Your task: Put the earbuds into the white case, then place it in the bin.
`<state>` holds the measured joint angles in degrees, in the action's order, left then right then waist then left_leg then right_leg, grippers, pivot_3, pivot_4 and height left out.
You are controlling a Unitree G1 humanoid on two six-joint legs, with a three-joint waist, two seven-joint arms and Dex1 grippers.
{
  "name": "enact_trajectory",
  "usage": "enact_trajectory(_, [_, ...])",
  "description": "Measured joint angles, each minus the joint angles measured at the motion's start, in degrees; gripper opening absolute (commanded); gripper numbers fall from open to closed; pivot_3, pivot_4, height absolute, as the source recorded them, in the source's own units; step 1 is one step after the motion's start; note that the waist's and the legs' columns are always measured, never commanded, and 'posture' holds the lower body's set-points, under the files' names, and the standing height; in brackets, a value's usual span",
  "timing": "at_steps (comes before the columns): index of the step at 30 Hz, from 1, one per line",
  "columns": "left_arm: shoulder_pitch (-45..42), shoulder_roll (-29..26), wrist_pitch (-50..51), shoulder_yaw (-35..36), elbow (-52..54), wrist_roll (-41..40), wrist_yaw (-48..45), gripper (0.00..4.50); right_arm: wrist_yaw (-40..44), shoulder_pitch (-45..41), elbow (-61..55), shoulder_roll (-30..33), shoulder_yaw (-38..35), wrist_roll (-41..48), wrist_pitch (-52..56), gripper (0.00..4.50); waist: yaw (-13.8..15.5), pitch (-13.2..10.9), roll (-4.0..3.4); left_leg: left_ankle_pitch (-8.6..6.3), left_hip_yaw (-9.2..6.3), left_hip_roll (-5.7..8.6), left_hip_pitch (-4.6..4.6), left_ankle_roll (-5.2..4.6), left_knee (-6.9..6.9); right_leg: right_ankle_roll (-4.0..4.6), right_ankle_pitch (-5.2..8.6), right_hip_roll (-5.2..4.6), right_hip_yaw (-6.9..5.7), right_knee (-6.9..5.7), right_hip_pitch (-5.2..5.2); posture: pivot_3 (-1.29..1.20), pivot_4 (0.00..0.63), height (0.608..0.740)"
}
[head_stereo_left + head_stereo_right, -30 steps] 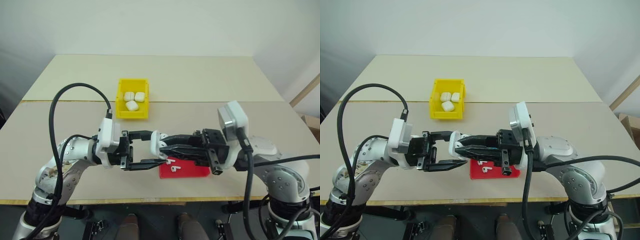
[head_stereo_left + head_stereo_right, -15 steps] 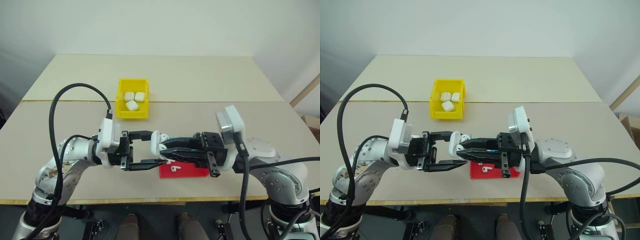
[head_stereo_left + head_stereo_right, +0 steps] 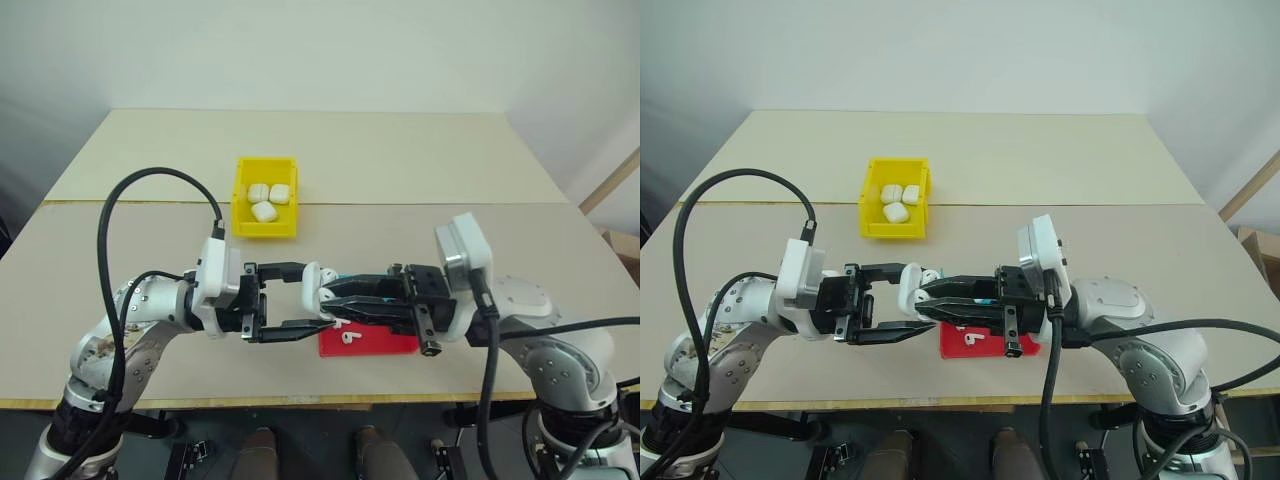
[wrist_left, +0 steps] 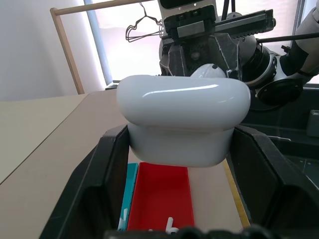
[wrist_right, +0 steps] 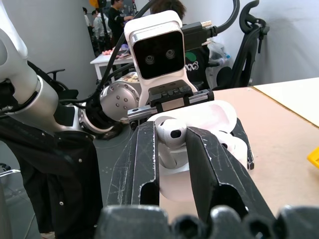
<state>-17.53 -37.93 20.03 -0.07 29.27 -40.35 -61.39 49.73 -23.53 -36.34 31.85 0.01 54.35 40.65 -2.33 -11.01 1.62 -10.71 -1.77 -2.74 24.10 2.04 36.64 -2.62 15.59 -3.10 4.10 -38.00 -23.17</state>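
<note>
Two grippers meet just above the red tray [image 3: 368, 342]: your left gripper [image 3: 300, 303] clamps the open case [image 3: 313, 288] steady so your right gripper [image 3: 338, 302], pinching an earbud [image 5: 171, 133], can seat it, seemingly right at the socket.
</note>
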Motion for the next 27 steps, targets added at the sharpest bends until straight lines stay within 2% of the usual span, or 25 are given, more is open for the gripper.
enact_trajectory(2, [0.0, 0.1, 0.0, 0.0, 0.0, 0.0, 0.0, 2.8, 0.1, 0.2, 0.0, 0.0, 0.1, -0.2, -0.4, 0.79, 0.0, 0.0, 0.0, 0.0, 0.0, 0.0, 0.0, 0.0, 0.0, 0.0, 0.0, 0.0, 0.0, 0.0, 0.0, 0.0, 0.15, 0.74])
enact_trajectory(6, [-0.1, 0.3, 0.0, 0.0, 0.0, 0.0, 0.0, 2.8, 0.3, 0.4, -0.1, 0.0, 0.3, -0.8, -1.4, 1.89, 0.0, 0.0, 0.0, 0.0, 0.0, 0.0, 0.0, 0.0, 0.0, 0.0, 0.0, 0.0, 0.0, 0.0, 0.0, 0.0, 0.15, 0.74])
enact_trajectory(19, [0.3, 0.3, -0.1, 0.0, -0.2, 0.7, 0.0, 2.8, 2.1, 0.5, 0.0, 0.2, 1.1, -2.2, -3.2, 1.89, 0.0, 0.0, 0.0, 0.0, 0.0, 0.0, 0.0, 0.0, 0.0, 0.01, 0.0, 0.0, 0.0, 0.0, 0.0, 0.0, 0.15, 0.74])
enact_trajectory(27, [0.9, 0.3, -0.4, 0.0, -0.2, 1.0, -0.4, 2.8, 7.0, 0.1, 2.5, 2.5, -4.3, 0.5, -6.3, 1.89, 0.1, 0.0, 0.0, 0.0, 0.0, 0.0, -0.01, 0.0, 0.03, 0.01, -0.01, 0.0, 0.0, 0.0, 0.02, 0.0, 0.15, 0.74])
